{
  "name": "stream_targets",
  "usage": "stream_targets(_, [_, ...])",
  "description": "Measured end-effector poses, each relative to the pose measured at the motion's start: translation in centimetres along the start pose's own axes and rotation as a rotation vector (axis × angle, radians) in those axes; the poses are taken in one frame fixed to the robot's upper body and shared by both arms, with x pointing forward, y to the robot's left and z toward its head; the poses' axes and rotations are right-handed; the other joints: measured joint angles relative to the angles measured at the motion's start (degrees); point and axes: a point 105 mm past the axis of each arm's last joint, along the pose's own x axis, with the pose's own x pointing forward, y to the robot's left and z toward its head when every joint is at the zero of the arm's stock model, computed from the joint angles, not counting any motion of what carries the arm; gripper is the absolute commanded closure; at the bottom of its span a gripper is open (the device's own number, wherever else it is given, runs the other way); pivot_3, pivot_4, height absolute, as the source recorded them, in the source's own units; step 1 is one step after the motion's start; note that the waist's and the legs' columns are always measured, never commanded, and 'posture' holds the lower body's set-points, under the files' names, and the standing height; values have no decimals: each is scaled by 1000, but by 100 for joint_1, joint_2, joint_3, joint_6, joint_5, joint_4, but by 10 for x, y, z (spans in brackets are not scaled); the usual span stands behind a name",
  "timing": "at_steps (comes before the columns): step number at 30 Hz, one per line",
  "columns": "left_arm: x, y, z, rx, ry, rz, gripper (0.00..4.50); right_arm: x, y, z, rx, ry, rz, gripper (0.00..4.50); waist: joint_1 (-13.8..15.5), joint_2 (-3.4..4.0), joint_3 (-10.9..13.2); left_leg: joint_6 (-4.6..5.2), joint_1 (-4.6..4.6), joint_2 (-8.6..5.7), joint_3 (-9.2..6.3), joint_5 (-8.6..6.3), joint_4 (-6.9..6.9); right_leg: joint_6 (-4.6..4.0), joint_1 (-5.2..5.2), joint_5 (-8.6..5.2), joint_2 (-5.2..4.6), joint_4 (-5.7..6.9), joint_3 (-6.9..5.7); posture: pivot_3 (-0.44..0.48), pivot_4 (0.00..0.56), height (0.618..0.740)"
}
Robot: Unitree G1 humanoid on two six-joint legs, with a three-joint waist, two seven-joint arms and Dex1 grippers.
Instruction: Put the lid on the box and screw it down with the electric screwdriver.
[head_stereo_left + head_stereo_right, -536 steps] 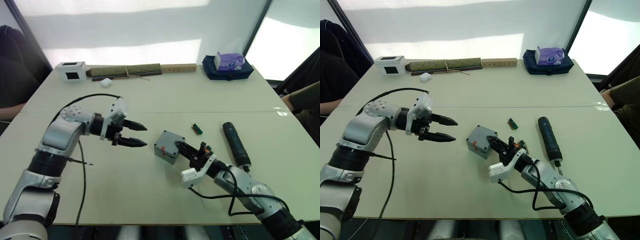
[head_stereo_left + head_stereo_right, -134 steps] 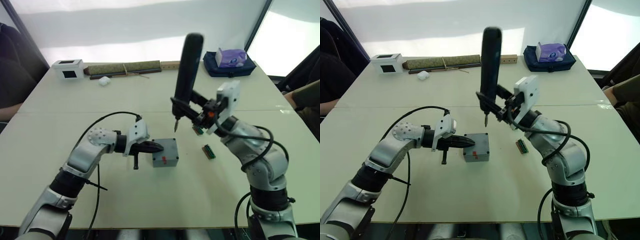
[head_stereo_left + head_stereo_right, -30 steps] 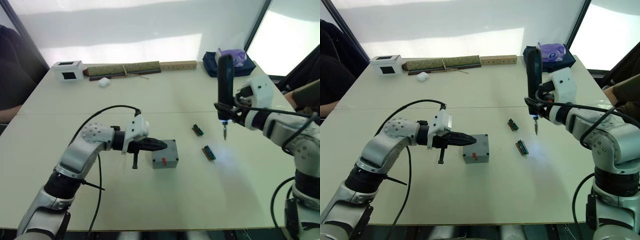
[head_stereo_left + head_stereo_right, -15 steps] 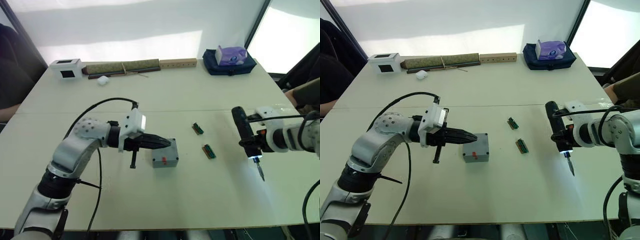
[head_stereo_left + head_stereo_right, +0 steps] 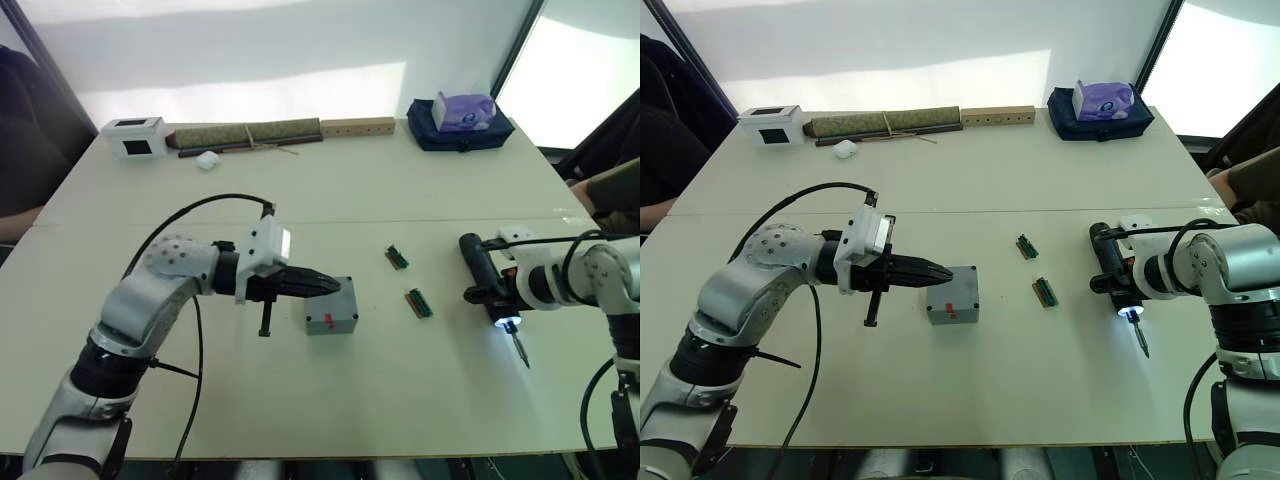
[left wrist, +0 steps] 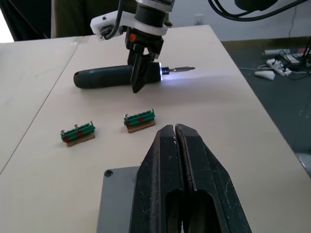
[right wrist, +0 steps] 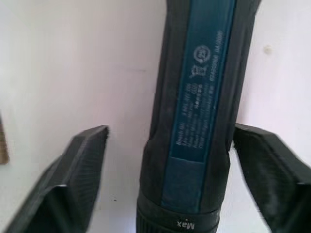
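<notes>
I'm reading only "Max" on the dark collar of the electric screwdriver (image 7: pixel 199 145); its blue label is showing a round mark and print too blurred to make out.

2 small green terminal blocks (image 5: pixel 397 258) (image 5: pixel 418 303) lie apart mid-table (image 5: pixel 350 190). Along the far edge sit a white box with a black window (image 5: pixel 135 137), a white lump (image 5: pixel 208 160), a rolled mat (image 5: pixel 248 136), a wooden block (image 5: pixel 357 127) and a purple tissue box (image 5: pixel 461 110) on a dark blue pad (image 5: pixel 425 135).
</notes>
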Motion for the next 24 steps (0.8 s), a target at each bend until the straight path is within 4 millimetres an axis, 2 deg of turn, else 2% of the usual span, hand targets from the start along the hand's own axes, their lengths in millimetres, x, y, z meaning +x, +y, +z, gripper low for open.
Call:
stream_targets(4, [-5,0,-9,-15,42,27,4500,-24,-4,23,-125,-139,-50,6,2,1,1,0,0,0,2,0,0,1,-1,0,-1,0,1,0,150,740])
stream_targets(6, [-10,2,-16,-21,79,48,4500,-39,2,40,-227,-235,-62,6,0,1,1,0,1,1,1,0,0,1,-1,-1,1,0,1,0,150,740])
stream_targets(8, [-14,4,-23,-30,109,71,4500,-48,19,56,-314,-347,-16,6,-26,-3,1,0,10,8,6,0,0,1,4,0,8,0,6,0,150,740])
stream_targets(11, [-19,8,-37,-60,146,106,4500,-52,58,71,-388,-505,154,6,-27,-8,4,0,16,17,11,0,0,1,6,0,23,4,12,0,150,740])
stream_targets(13, [-28,10,-53,-62,219,128,4500,-54,86,75,-448,-597,252,513,-14,-10,5,0,16,24,11,0,-1,0,3,0,30,7,15,0,150,740])
stream_targets(15, [-35,9,-66,-89,266,143,4500,-52,100,71,-491,-633,296,1007,7,-10,6,0,16,24,11,0,-2,-1,3,-1,29,6,17,0,150,740])
stream_targets(16, [-38,8,-73,-101,288,148,4500,-47,107,66,-520,-639,318,1458,25,-14,7,0,14,22,12,0,-1,-1,3,-1,24,5,16,0,150,740])
stream_targets(17, [-39,7,-76,-98,298,149,4500,-43,111,62,-539,-634,325,1736,33,-15,7,0,14,18,12,0,0,0,5,-1,17,4,16,0,150,740])
stream_targets(20, [-40,5,-88,-91,338,147,4500,-20,126,37,-615,-585,362,3074,20,-17,6,1,15,6,26,-1,5,7,6,3,-6,4,17,0,150,740])
stream_targets(21, [-40,4,-90,-94,344,146,4500,-15,128,32,-631,-570,369,3321,14,-17,6,1,15,5,27,-1,7,7,6,4,-7,5,17,0,150,740])
stream_targets(22, [-40,4,-92,-96,349,147,4500,-10,132,26,-653,-556,380,3882,8,-18,7,1,15,6,30,-1,9,10,5,5,-8,5,19,0,150,740])
stream_targets(24, [-36,5,-94,-95,338,149,4500,-6,138,23,-682,-559,393,4472,7,-19,7,1,18,6,30,-1,10,11,6,5,-7,7,19,0,150,740])
